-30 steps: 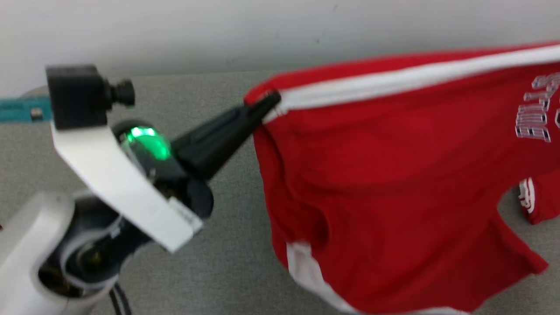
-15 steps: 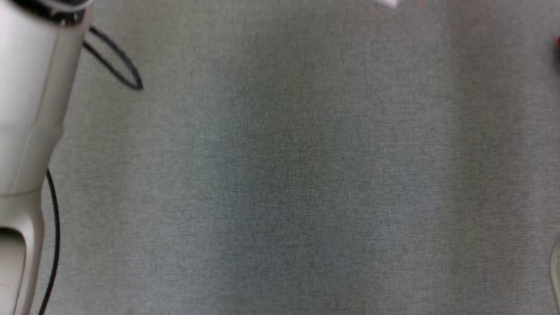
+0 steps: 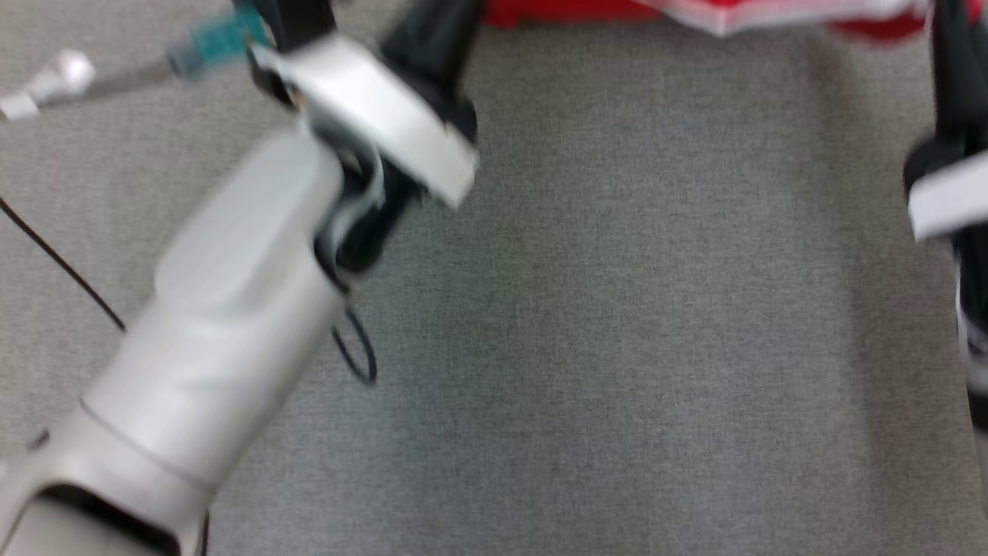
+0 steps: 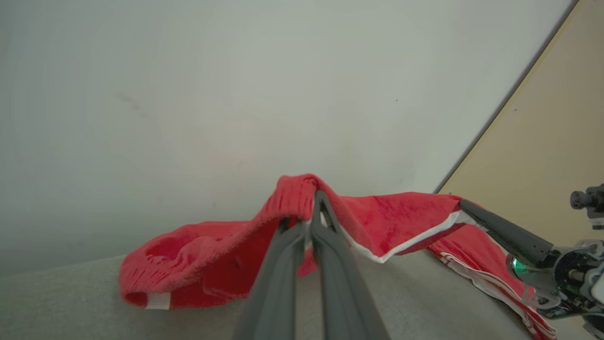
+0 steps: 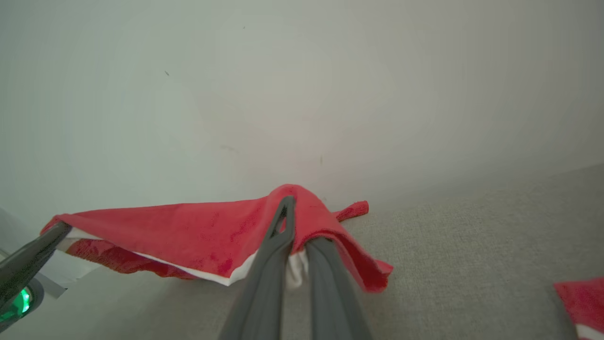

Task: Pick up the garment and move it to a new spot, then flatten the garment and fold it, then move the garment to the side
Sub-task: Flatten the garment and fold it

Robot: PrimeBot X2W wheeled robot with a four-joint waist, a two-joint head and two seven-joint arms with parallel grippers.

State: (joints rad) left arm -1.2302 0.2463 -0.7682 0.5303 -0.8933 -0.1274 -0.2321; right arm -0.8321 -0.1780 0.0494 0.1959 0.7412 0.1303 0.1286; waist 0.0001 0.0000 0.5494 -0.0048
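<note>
I hold garment [image 4: 198, 255] stretched: left end effector [image 4: 315, 203] and right end effector [image 5: 291, 215] each pinch an edge | head camera now looks lower than a second ago, blurred | probably mid-carry, flattening next

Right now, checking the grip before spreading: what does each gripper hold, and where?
Both hold the shirt: the left gripper and the right gripper each pinch its white-trimmed edge.

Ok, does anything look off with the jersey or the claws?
Nothing damaged or spilled. Both the left claw and right claw are shut on the red jersey, which sags between them; one end lies bunched on the grey surface, not flat yet.
</note>
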